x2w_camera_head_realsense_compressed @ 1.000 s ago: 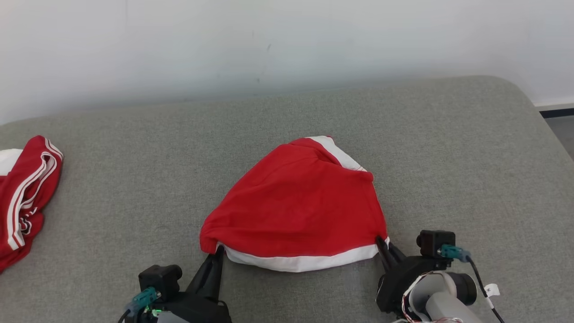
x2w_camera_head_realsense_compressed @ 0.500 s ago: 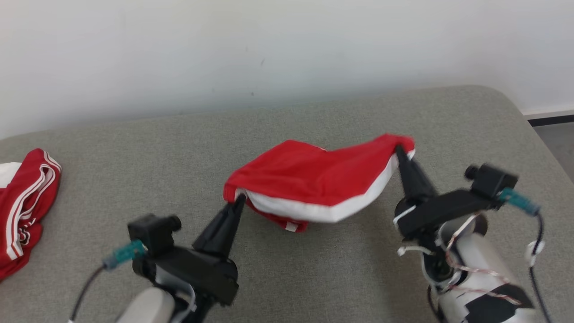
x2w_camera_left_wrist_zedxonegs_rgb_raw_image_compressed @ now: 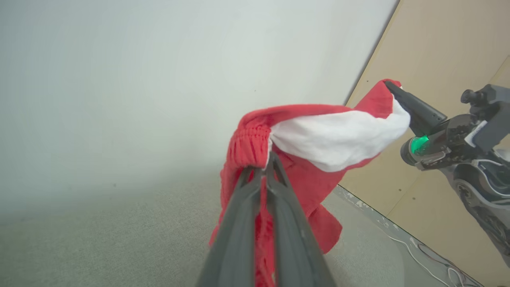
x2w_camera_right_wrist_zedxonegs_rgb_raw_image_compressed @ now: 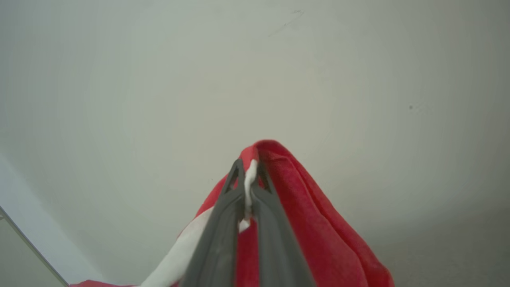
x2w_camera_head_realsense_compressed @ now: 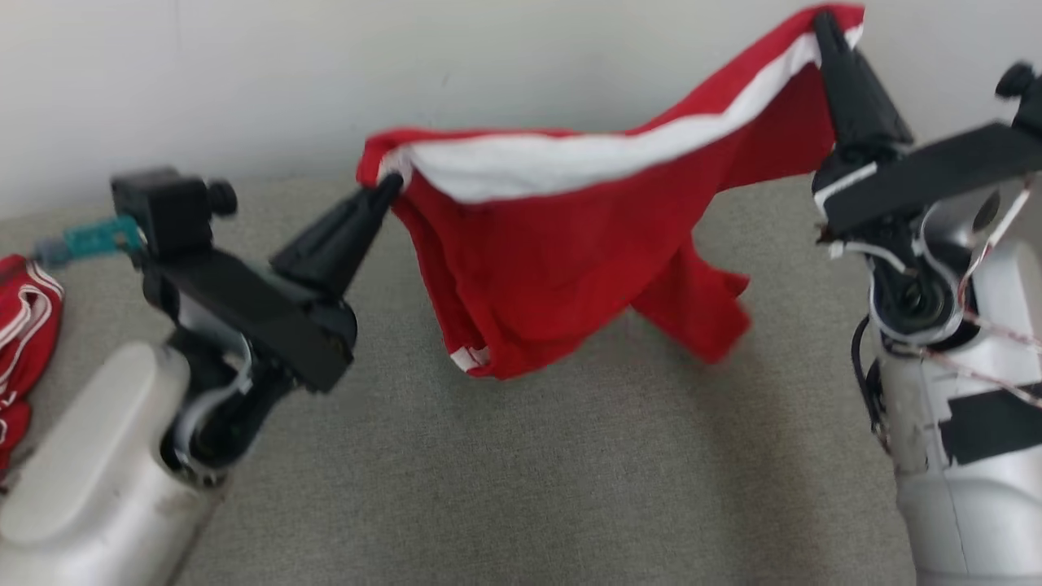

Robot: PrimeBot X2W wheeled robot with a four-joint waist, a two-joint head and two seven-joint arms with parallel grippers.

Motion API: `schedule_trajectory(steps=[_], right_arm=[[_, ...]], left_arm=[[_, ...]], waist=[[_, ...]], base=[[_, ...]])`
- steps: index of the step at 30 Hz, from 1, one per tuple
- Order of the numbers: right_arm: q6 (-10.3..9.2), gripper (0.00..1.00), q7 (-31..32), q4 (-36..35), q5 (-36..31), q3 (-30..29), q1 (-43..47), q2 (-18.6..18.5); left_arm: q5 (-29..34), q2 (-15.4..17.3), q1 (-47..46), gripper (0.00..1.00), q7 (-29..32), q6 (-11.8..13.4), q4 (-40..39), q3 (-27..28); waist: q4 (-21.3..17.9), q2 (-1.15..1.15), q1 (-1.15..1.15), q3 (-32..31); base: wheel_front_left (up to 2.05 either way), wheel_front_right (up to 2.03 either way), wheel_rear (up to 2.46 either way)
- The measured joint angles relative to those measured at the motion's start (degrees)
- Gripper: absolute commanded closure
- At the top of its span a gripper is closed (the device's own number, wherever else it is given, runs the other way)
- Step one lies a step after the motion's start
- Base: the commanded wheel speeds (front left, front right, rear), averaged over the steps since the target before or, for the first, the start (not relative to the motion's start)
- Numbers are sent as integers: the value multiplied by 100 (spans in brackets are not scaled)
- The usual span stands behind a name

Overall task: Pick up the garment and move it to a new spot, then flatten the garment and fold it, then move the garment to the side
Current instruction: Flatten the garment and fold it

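The garment, red with a white band along its edge, hangs in the air above the grey cushion, stretched between both grippers. My left gripper is shut on its left corner, the right gripper is shut on its right corner and stands higher. In the left wrist view the garment bunches over my gripper, with the other arm's fingers pinching the far end. In the right wrist view the gripper clamps red and white cloth.
A second red garment with white stripes lies crumpled at the cushion's left edge. A pale wall rises behind the cushion. A tan panel and loose cables lie beyond the cushion's right end.
Both grippers have lifted the garment off the cushion, the right one higher and farther. The cloth now hangs free instead of lying in a heap. The head camera has also shifted.
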Motion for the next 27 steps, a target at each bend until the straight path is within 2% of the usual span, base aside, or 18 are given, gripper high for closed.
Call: schedule_trajectory(steps=[4,9,14,18,22,27], right_arm=[[0,100,260,412,-165,-220,-742,149],[0,100,135,1106,-486,-443,-2006,279],[0,100,-605,1788,-757,-784,-3422,332],[0,100,-1414,2041,-799,-839,-4312,341],[0,100,-1914,2337,-809,-666,-4677,343],[0,100,-1953,2636,-812,-158,-4446,337]], left_arm=[[-88,52,-738,100,314,0,218,60],[2,34,-1848,100,325,102,701,338],[346,-193,-3087,100,-67,303,1212,553],[770,-398,-3940,100,-714,347,1502,613],[1033,-532,-4326,100,-1344,333,1882,647],[1095,-546,-4207,100,-1663,182,2313,508]], waist=[[-49,0,0,342],[-126,0,1,956],[-192,1,2,1670],[-218,1,2,2255],[-216,1,2,2784],[-199,2,3,3218]], base=[[0,0,0],[0,0,0],[0,0,0],[0,0,0],[0,0,0],[0,0,0]])
